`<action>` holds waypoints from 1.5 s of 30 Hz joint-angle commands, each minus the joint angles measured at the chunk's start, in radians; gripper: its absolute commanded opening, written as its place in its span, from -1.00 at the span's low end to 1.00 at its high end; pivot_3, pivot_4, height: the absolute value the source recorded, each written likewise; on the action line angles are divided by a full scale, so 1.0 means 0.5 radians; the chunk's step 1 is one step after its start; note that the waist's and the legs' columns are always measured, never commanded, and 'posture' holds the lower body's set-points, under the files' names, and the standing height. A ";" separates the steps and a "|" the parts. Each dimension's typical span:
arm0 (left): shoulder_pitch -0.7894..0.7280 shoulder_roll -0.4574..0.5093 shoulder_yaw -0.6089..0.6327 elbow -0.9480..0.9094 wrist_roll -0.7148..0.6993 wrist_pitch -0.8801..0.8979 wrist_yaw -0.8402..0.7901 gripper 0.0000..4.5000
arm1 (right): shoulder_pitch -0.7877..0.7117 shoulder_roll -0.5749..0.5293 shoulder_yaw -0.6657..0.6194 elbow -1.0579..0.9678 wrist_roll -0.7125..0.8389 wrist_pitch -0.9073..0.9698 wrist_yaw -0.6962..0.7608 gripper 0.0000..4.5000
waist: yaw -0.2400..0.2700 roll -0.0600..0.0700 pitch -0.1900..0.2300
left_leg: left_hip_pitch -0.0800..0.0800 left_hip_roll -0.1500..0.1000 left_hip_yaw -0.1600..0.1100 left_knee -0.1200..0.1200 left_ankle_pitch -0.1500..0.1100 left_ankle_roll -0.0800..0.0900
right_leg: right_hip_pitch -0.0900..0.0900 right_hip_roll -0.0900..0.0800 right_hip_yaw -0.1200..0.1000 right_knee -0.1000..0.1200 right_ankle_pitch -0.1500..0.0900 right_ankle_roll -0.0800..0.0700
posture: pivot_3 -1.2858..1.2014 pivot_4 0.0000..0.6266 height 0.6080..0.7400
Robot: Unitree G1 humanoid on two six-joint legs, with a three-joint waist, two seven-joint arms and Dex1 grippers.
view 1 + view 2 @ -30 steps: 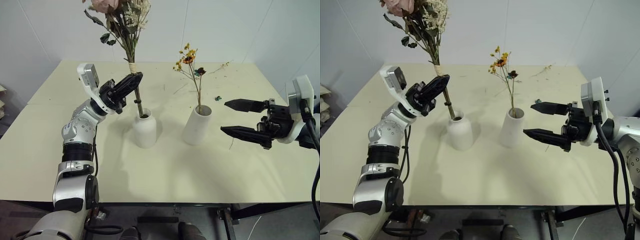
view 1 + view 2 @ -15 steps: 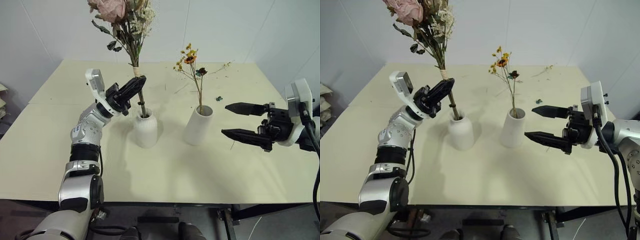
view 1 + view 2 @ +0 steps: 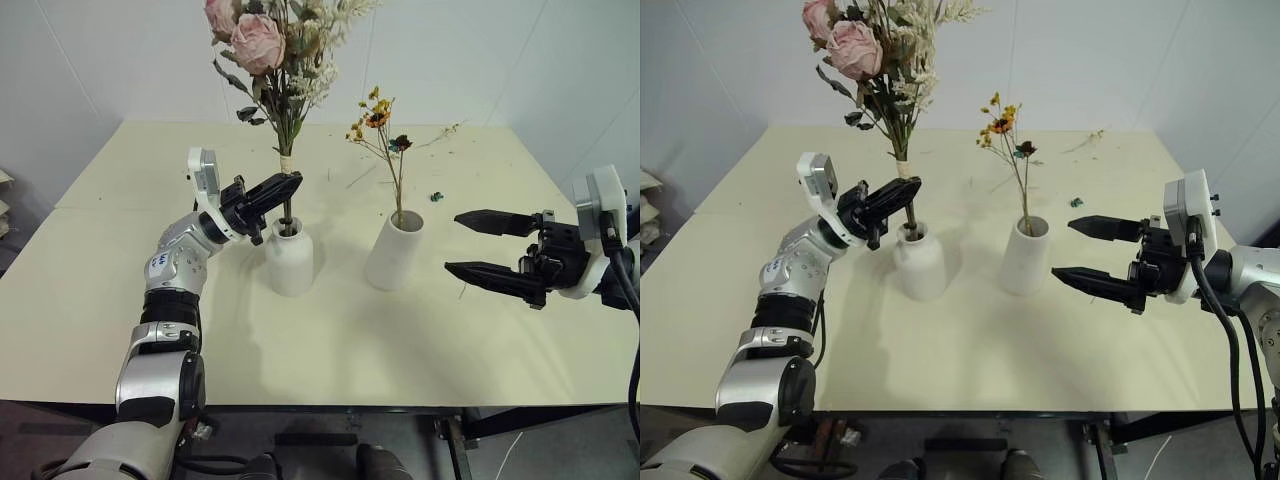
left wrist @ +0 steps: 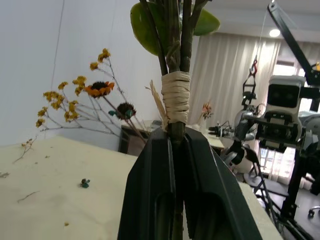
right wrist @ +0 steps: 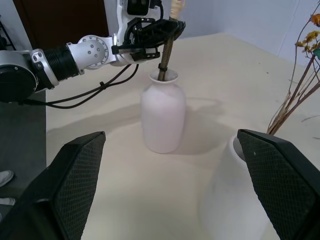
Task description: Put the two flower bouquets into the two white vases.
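Sprig (image 3: 388,135) already stands in the cylinder vase (image 3: 394,250), right of centre. Roses (image 3: 280,60) are partly in: the brown stem enters the bottle vase's (image 3: 289,258) narrow neck, though how deep it reaches is probably not settled from here. Left gripper (image 3: 280,187) is clamped on the stem just below the pale fibre binding; release remains. Right gripper (image 3: 490,245) waits spread wide, empty, right of the cylinder. Both vases look matte ceramic.
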 commanded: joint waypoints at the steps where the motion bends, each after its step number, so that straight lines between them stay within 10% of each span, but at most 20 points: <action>1: -0.006 0.055 0.013 -0.002 0.034 -0.061 -0.006 -0.99 | -0.014 -0.027 -0.079 -0.051 0.041 -0.005 -0.013 1.00 | -0.001 0.000 0.000 | 0.000 0.000 0.000 0.000 0.000 0.000 | 0.000 0.000 0.000 0.000 0.000 0.000 | 0.03 -0.52 1.00; 28: -0.032 0.120 -0.084 0.071 0.141 -0.131 -0.125 -0.99 | -0.028 0.002 -0.038 -0.055 0.034 -0.008 -0.055 1.00 | -0.001 0.000 0.000 | 0.000 0.000 0.000 0.000 0.000 0.000 | 0.000 0.000 0.000 0.000 0.000 0.000 | 0.03 -0.52 1.00; 42: -0.108 0.198 -0.127 0.050 0.205 -0.091 -0.169 0.89 | -0.039 0.008 -0.027 -0.047 0.023 -0.020 -0.064 1.00 | -0.001 0.000 0.000 | 0.000 0.000 0.000 0.000 0.000 0.000 | 0.000 0.000 0.000 0.000 0.000 0.000 | 0.03 -0.52 1.00; 45: -0.090 0.279 -0.158 -0.005 0.262 -0.122 -0.191 0.98 | -0.029 0.005 -0.035 -0.047 0.020 -0.023 -0.061 1.00 | -0.007 0.000 0.000 | 0.000 0.000 0.000 -0.001 0.000 0.000 | 0.000 0.000 0.000 0.000 0.000 0.000 | 0.03 -0.52 1.00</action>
